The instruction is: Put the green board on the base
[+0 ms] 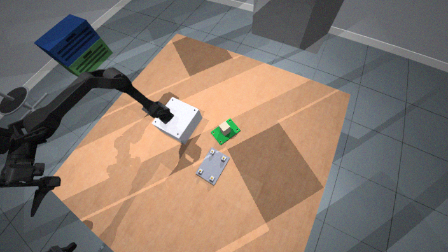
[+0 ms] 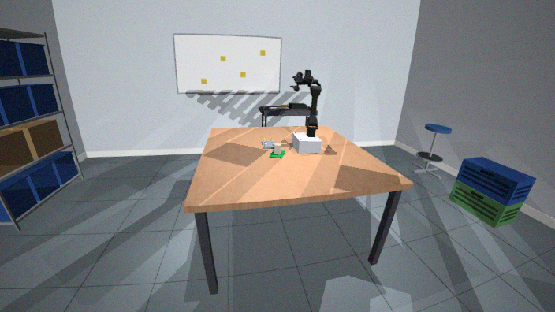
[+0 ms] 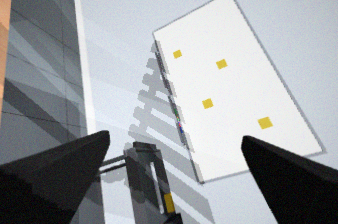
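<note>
With its fingers spread wide around nothing, the gripper (image 1: 46,200) (image 2: 293,82) (image 3: 175,139) hangs high, well apart from the green board (image 1: 217,135) (image 2: 277,154) below; that one lies handle up, presumably for easy grasping, just beside the grey base (image 1: 212,167) (image 2: 268,146), pins upward to receive it!

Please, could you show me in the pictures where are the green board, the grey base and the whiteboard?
Green board (image 1: 234,125) (image 2: 273,155): top and exterior views, on its flat plate.
Grey base (image 1: 212,166) (image 2: 268,146): top and exterior views, on its plate.
Whiteboard (image 2: 229,67) (image 3: 240,95): exterior and wrist views, on its white face.
</note>
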Robot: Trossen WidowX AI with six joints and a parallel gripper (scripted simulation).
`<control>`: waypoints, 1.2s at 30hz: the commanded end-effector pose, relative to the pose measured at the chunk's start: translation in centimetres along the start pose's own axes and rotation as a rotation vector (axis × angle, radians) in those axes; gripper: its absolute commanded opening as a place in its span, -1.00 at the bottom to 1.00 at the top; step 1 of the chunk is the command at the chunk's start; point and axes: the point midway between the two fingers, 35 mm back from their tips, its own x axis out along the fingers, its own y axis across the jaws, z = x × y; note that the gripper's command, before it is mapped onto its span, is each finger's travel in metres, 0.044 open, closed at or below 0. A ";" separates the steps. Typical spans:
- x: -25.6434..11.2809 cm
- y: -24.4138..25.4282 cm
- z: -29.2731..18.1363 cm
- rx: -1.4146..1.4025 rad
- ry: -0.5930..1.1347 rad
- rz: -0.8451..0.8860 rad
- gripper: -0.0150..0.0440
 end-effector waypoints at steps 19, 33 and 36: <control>7.3 24.5 22.9 0.721 -0.019 0.731 1.00; -3.9 42.8 36.1 0.861 0.440 1.196 1.00; -8.1 46.1 37.5 0.816 0.562 1.245 1.00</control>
